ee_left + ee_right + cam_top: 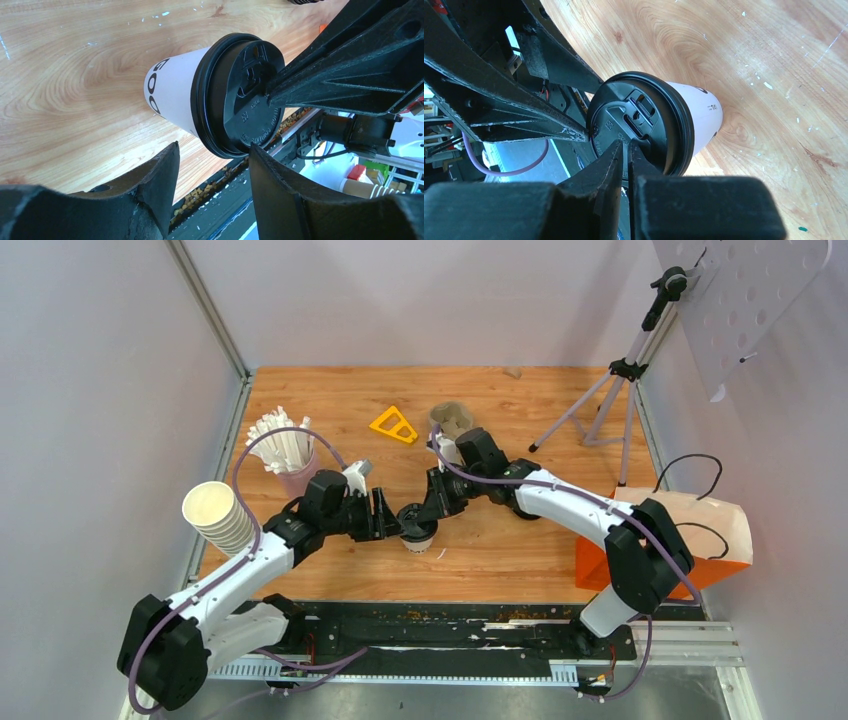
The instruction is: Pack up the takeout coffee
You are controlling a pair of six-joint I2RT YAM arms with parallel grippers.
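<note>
One takeout coffee cup [418, 534], white with black print on its side, stands upright on the wood table [520, 540], about mid-table left to right, in the near half. Its black lid [235, 95] is on.

Both claws meet at that lid. The left claw [212, 150] comes in from the left, its fingers [162, 170] clearly spread with a wide gap, and the lid's rim sits in the gap at the tips. Can't tell if either pad actually touches the rim. It holds nothing.

The right claw [625, 145] reaches in from the far right side. Its jaws are squeezed almost together, only a thin slit between them, with the tips down on the lid's top face near the rim. Whether they pinch a ridge of the lid can't be told.

Around it:
- A small white fleck lies on the wood just right of the cup.
- A stack of lidless cream cups [215, 515] is at the left edge.
- A pink cup of white sticks [285, 455] stands far-left of the coffee.
- A yellow triangular piece [394, 425] lies flat farther back.
- A grey-brown pulp carrier [452, 420] sits just right of the triangle, behind the right arm.
- A tan and orange bag [690, 535] is at the right near corner.
- A tripod [610, 390] stands at the far right.
</note>
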